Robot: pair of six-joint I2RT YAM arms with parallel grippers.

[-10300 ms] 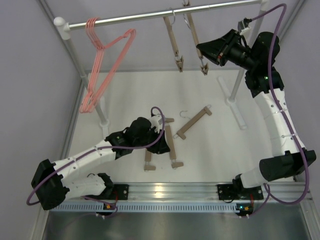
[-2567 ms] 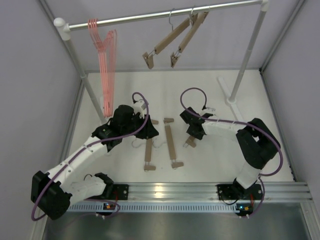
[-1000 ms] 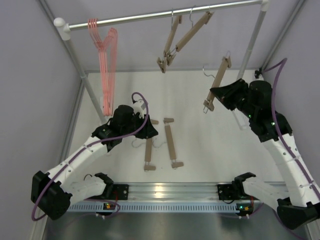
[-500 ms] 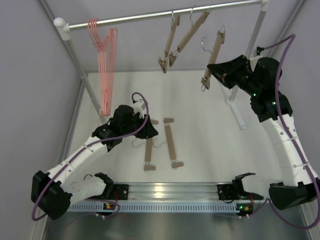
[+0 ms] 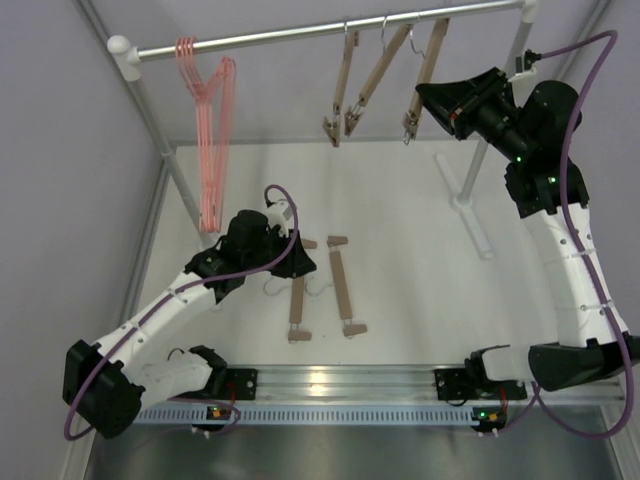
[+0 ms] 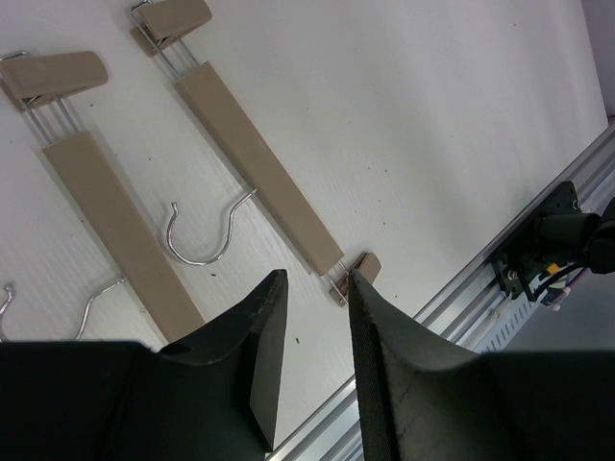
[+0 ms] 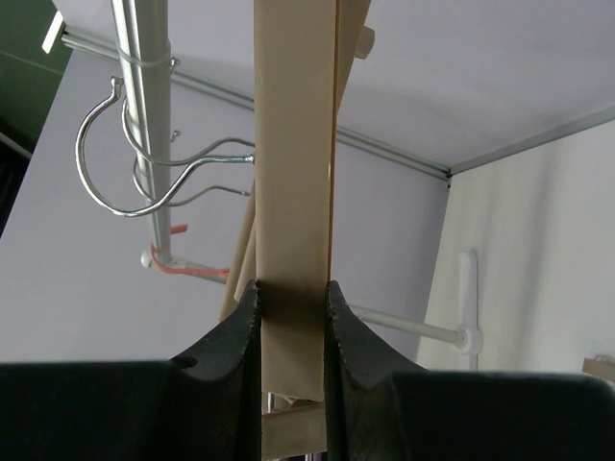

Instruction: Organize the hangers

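Observation:
My right gripper is raised to the silver rail and shut on a tan wooden hanger. That hanger's silver hook overlaps the rail; I cannot tell whether it rests on it. Two more wooden hangers hang beside it. Pink wire hangers hang at the rail's left end. Two wooden hangers lie on the table, also in the left wrist view. My left gripper hovers open just above them, holding nothing.
White posts carry the rail, and the right post's foot lies on the table. Grey walls close in on both sides. An aluminium mounting rail runs along the table's near edge.
My right arm has carried the wooden hanger up and back from mid-air to the rail, beside the two hanging ones. The left arm has moved a little.

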